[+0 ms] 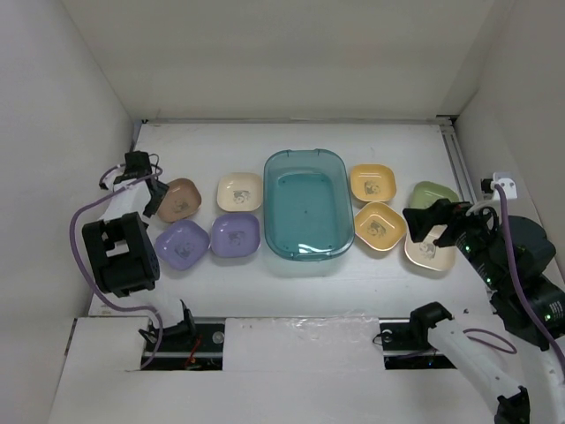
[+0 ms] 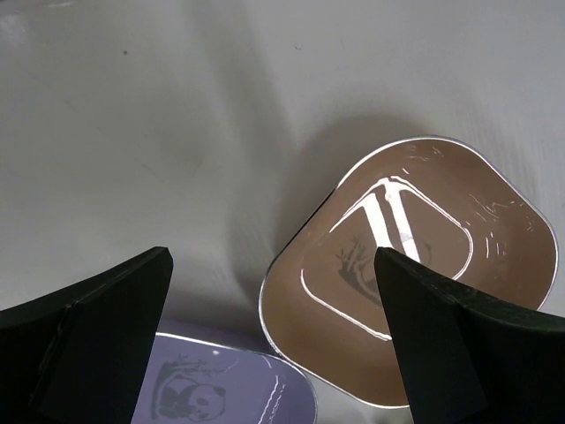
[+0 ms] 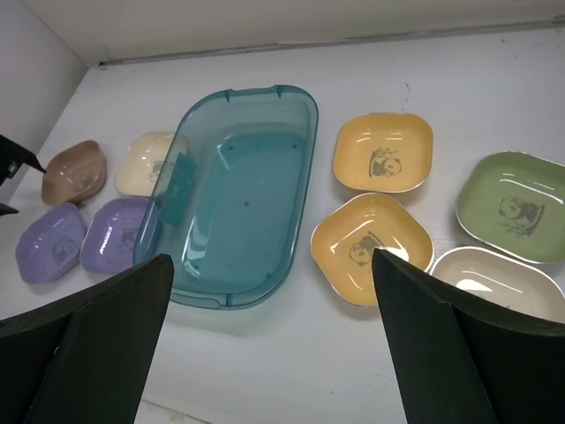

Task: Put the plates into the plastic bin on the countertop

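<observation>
The teal plastic bin (image 1: pixel 305 205) (image 3: pixel 238 203) stands empty in the middle of the white countertop (image 1: pixel 291 141). Left of it lie a brown plate (image 1: pixel 181 199) (image 2: pixel 433 212), a cream plate (image 1: pixel 240 192) and two purple plates (image 1: pixel 182 244) (image 1: pixel 235 235). To its right are two yellow-orange plates (image 1: pixel 372 183) (image 1: pixel 380 226), a green plate (image 1: pixel 433 194) and a cream plate (image 1: pixel 430 254). My left gripper (image 1: pixel 150 184) (image 2: pixel 272 256) hovers open beside the brown plate's left rim. Over the right-hand plates my right gripper (image 1: pixel 430 227) (image 3: pixel 272 256) is open and holds nothing.
White walls close in the countertop on the left, back and right. A metal rail (image 1: pixel 459 159) runs along the right edge. Both arm bases sit at the near edge, with a purple cable (image 1: pixel 84 221) looping beside the left arm.
</observation>
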`<action>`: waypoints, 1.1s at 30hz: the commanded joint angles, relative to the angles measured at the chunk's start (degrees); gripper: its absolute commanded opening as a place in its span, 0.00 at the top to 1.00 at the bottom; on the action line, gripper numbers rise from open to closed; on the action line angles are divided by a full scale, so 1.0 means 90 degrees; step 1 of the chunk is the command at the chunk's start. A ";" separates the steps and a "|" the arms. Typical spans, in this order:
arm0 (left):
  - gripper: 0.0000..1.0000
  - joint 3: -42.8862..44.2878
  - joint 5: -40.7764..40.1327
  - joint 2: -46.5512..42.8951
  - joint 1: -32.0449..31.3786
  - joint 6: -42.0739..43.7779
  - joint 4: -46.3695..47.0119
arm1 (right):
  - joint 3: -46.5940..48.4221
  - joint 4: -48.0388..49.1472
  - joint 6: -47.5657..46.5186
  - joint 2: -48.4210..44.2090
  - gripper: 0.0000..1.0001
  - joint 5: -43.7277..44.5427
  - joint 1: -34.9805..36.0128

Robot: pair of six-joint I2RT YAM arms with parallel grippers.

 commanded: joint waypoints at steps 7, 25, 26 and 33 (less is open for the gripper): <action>0.07 0.0279 0.0236 0.0842 -0.0009 -0.0077 0.0239 | -0.0048 0.0422 -0.0070 -0.0270 0.00 -0.0070 0.0072; 1.00 0.2211 -0.0269 0.0943 -0.0475 0.0087 0.0180 | -0.0048 0.0363 -0.0129 -0.0388 0.00 0.0312 0.0247; 1.00 0.2377 -0.0272 0.0940 -0.0478 0.0214 0.0180 | -0.0048 0.0363 -0.0129 -0.0388 0.00 0.0379 0.0248; 1.00 0.3286 0.0343 0.0071 -0.2516 0.1455 -0.0014 | -0.0175 0.0306 0.0250 -0.0048 0.00 0.1130 0.0248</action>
